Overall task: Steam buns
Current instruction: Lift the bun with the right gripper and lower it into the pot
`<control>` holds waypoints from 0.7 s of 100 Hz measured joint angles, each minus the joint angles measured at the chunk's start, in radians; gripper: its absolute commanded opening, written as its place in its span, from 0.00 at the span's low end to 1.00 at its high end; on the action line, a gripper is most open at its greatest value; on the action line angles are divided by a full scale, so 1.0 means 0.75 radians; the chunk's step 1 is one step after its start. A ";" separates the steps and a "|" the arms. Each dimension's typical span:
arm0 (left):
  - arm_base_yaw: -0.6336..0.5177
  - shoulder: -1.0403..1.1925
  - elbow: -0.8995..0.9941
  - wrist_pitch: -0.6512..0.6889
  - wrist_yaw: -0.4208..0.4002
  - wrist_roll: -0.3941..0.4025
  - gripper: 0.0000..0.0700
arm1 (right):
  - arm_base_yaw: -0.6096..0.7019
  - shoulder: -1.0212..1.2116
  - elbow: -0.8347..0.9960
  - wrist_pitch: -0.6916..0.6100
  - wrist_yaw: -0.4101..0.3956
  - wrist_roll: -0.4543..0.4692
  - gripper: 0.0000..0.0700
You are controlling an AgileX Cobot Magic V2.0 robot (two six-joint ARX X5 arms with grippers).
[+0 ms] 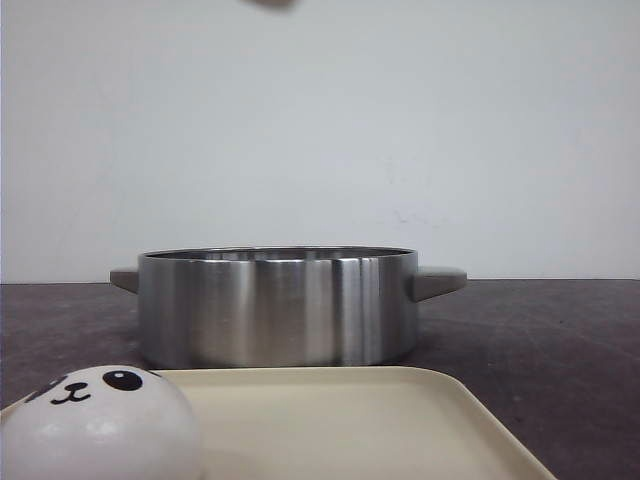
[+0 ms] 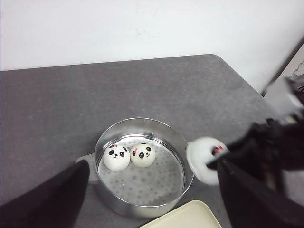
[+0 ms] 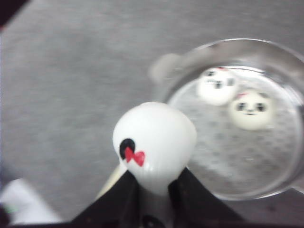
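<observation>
The right claw [image 3: 153,190] pinches a white panda bun [image 3: 154,145] between its two dark fingers, the bun bulging above the grip with a black ear and a red bow showing, and carries it in the air just beside the rim of the steel steamer pot [image 2: 141,166], on the side of one stub handle. Two more panda buns [image 2: 116,157] [image 2: 142,155] sit side by side, touching or nearly so, on the perforated tray inside the pot, faces up. A fourth panda bun [image 1: 98,425] waits on the cream tray [image 1: 400,420] in front of the pot, at the tray's left near corner. The left claw [image 2: 156,199] hangs above the pot with its dark fingers spread wide at either edge of its wrist view, holding nothing. The step in hand looks like the third transfer: the bun is lifted but not yet over the opening. The next move calls for bringing it inward past the rim, lowering it over bare tray clear of the two seated buns, then letting go low enough that it does not roll.
</observation>
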 measured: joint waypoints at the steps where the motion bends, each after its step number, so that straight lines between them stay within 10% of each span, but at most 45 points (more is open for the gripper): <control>1: 0.000 0.000 0.000 0.000 -0.001 0.000 0.74 | -0.009 0.006 0.000 0.000 0.000 -0.004 0.00; 70: 0.000 0.015 0.000 -0.011 -0.002 0.000 0.74 | -0.279 0.564 0.000 0.037 -0.064 -0.151 0.00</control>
